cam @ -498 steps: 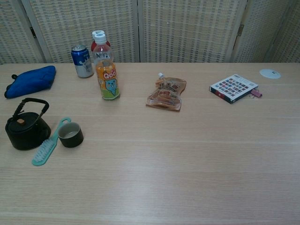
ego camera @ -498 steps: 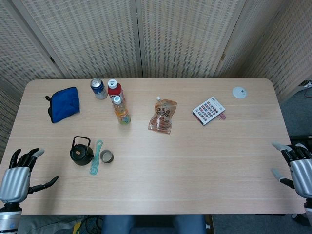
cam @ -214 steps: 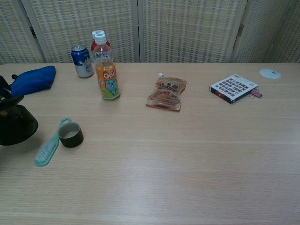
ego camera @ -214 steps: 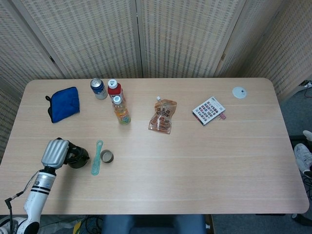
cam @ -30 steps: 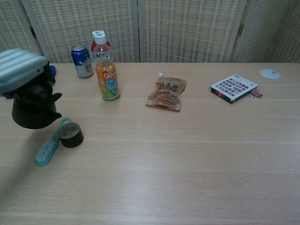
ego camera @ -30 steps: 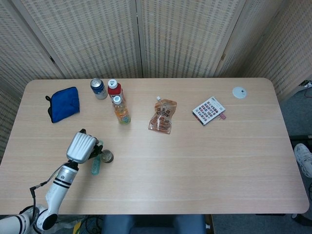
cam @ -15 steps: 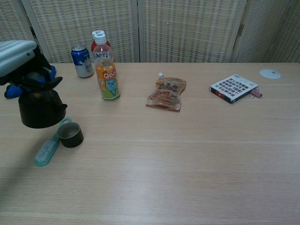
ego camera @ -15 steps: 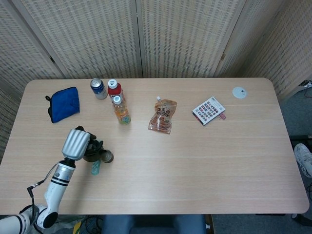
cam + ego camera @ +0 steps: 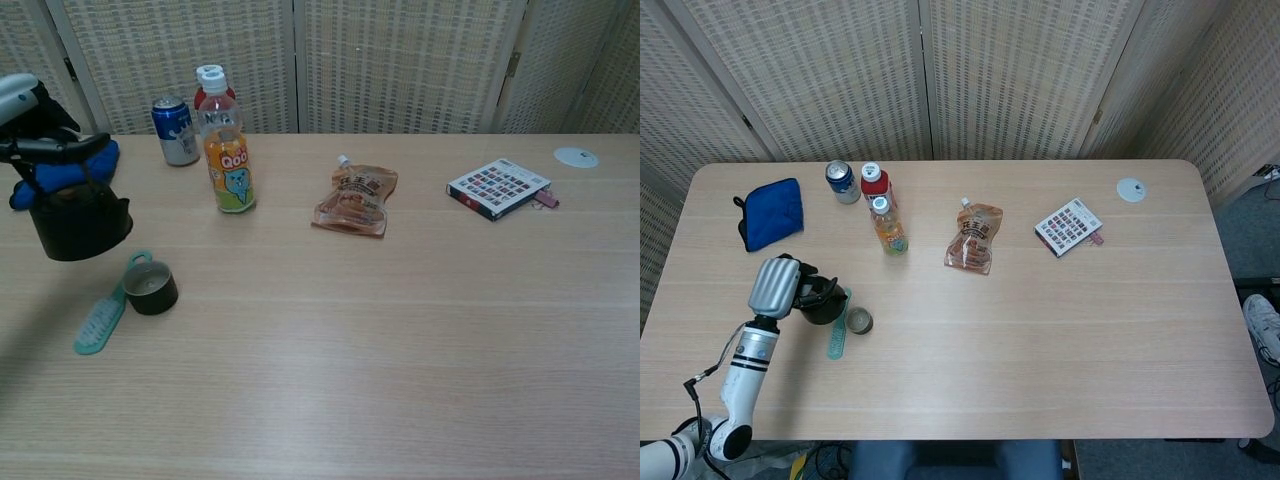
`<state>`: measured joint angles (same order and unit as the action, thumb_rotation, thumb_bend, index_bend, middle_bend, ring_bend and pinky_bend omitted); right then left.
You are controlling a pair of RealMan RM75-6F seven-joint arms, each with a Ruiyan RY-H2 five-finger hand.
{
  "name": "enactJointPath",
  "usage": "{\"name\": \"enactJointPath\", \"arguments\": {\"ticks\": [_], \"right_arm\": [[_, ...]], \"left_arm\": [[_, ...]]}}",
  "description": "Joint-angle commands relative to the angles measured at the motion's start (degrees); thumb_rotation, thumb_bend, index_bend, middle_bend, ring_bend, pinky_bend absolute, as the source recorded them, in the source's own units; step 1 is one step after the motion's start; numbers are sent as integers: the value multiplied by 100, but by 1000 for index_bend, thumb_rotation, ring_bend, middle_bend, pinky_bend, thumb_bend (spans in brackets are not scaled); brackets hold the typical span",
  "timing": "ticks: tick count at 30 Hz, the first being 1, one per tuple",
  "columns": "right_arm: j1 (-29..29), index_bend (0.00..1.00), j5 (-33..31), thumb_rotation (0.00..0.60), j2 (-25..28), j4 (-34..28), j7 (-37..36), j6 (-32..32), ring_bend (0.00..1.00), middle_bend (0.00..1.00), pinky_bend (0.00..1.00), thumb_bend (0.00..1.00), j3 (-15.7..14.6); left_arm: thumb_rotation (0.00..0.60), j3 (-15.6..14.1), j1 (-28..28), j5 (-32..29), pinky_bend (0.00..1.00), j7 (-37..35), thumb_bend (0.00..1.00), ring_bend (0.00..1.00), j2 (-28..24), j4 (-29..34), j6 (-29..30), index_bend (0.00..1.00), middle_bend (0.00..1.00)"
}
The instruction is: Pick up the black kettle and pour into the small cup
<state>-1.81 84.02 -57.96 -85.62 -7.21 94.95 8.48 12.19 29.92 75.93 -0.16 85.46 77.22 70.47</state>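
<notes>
Wooden table [image 9: 1060, 330] bearing all items, backed by woven screen panels [image 9: 1020, 75].

Left hand [image 9: 775, 286] raised above the table's left front area, fingers closed around the handle of the black kettle [image 9: 75, 222]. Kettle held clear of the surface, hanging tilted from the handle, up and to the left of the small cup [image 9: 151, 288]; spout not plainly visible. Right hand outside both views.

Blue pouch [image 9: 772, 213] lying flat near the left edge, partly hidden behind the kettle in the chest view. Snack pouch [image 9: 975, 238] lying flat near the table's centre. Patterned booklet [image 9: 1068, 226] lying to the right of the snack pouch, well apart. Orange drink bottle [image 9: 228, 158] upright, with a white-capped red bottle [image 9: 875, 184] just behind it and a blue can [image 9: 842, 182] beside that. Teal brush [image 9: 103, 315] lying flat, its handle end touching the small cup. Small cup upright on the table. White round disc [image 9: 1130, 189] near the far right corner.
</notes>
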Motion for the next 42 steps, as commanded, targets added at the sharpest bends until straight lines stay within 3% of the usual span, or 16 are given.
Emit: {"name": "enactJointPath", "arguments": {"ticks": [1,8,15,28,42], "right_arm": [[5,231,1,600,-4,-2,7,-9,238,317,218,187,-2],[14,231,-25,600,-12,8,15,-49,238,317,219,187,-4],[27,231,-41,600,-22,17,31,-83,238,317,218,187,-5],[65,231,-73,600,-35,34,48,-152,238,317,218,187,6],[113,231,-74,600,-50,25,90,-213,238,317,218,186,9]], "left_arm": [[244,10,9,-103,501,-23,264,1000,25,-157,-108,1000,1000],[154,17,34,-274,501,-126,203,987,146,-692,-312,1000,1000],[127,10,56,-383,480,-241,191,927,261,-1156,-505,995,1000],[113,-51,65,-506,390,-272,187,866,395,-1649,-800,937,999],[115,-196,67,-451,387,-122,187,841,524,-1921,-963,911,974]]}}
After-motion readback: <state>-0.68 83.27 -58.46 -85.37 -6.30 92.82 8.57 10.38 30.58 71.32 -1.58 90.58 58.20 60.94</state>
